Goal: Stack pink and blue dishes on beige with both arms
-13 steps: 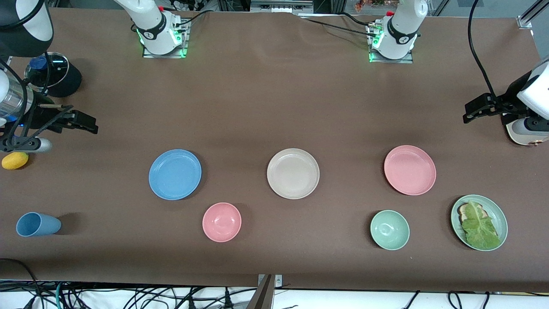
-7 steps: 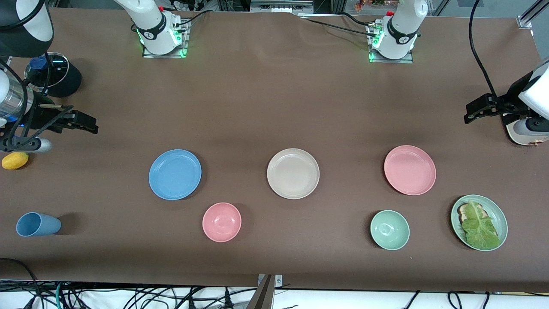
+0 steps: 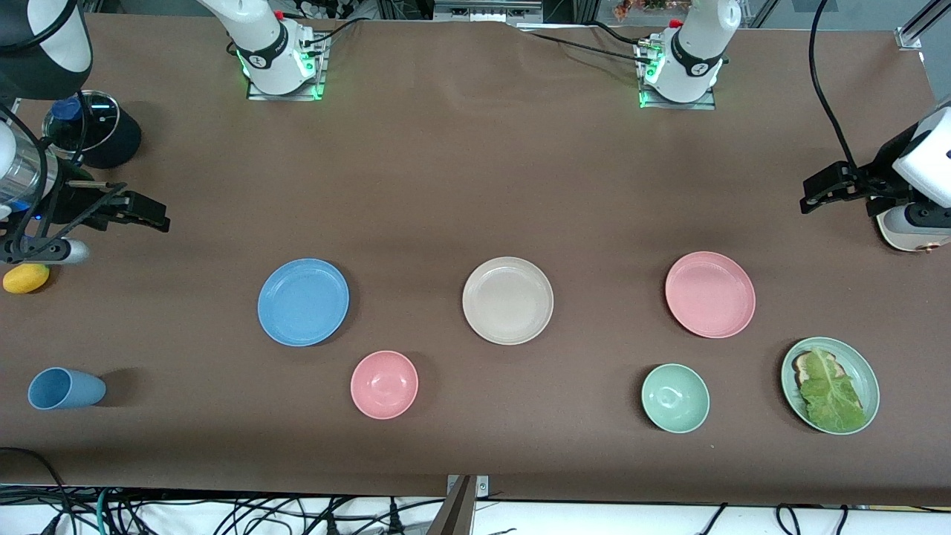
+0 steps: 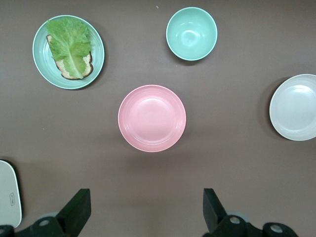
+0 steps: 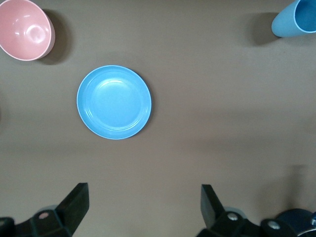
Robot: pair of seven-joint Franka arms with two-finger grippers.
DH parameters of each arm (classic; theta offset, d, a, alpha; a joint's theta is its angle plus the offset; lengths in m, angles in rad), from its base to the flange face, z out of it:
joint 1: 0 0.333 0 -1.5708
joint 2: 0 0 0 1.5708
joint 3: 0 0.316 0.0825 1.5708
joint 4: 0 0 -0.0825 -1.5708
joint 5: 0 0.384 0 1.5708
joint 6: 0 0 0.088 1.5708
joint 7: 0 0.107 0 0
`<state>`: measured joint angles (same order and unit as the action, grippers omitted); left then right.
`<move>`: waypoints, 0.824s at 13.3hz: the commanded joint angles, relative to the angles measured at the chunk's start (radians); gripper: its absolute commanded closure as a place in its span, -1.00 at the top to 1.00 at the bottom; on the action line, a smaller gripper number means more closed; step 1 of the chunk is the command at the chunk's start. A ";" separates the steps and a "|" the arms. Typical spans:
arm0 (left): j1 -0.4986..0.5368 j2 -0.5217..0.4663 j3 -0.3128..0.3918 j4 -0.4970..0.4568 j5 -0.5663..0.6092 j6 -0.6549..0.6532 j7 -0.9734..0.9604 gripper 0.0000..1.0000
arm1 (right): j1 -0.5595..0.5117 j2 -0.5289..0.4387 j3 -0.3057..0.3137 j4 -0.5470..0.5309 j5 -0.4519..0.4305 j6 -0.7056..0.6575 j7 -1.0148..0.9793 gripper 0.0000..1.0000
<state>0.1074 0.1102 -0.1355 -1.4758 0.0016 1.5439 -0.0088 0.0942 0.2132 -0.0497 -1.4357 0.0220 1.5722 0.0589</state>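
Observation:
Three plates lie in a row across the table: the light blue plate [image 3: 303, 302] toward the right arm's end, the beige plate [image 3: 507, 300] in the middle, and the pink plate [image 3: 709, 294] toward the left arm's end. All three are empty and apart from one another. My left gripper [image 3: 817, 192] hangs open over bare table at the left arm's end. In its wrist view the gripper [image 4: 145, 197] is apart from the pink plate [image 4: 152, 118]. My right gripper [image 3: 145, 213] hangs open over bare table at its own end, and in its wrist view [image 5: 143, 195] is clear of the blue plate [image 5: 114, 102].
Nearer the front camera sit a pink bowl [image 3: 384, 384], a green bowl [image 3: 674, 398], a pale green plate with lettuce and toast [image 3: 830, 385] and a tipped blue cup [image 3: 65, 388]. A yellow object [image 3: 26, 278] and a dark lidded pot [image 3: 93, 134] lie at the right arm's end.
The left arm's hand has shifted very slightly. The plates and the right arm have not moved.

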 commanded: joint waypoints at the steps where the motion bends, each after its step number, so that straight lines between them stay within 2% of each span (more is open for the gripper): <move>1: 0.003 -0.006 -0.003 -0.006 0.001 0.005 -0.005 1.00 | -0.005 0.000 0.001 0.011 0.009 -0.009 0.001 0.99; 7: 0.006 0.005 -0.003 -0.011 0.001 0.005 -0.007 1.00 | -0.005 0.000 0.001 0.009 0.010 -0.009 0.001 1.00; 9: 0.015 0.051 0.008 -0.011 0.001 0.002 -0.005 1.00 | -0.005 0.000 0.001 0.009 0.010 -0.009 0.001 0.99; 11: 0.026 0.127 0.007 -0.009 0.073 0.002 0.001 1.00 | -0.005 0.000 0.001 0.009 0.010 -0.009 0.001 0.99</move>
<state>0.1210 0.1653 -0.1254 -1.4965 0.0180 1.5438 -0.0116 0.0940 0.2142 -0.0507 -1.4358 0.0221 1.5721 0.0589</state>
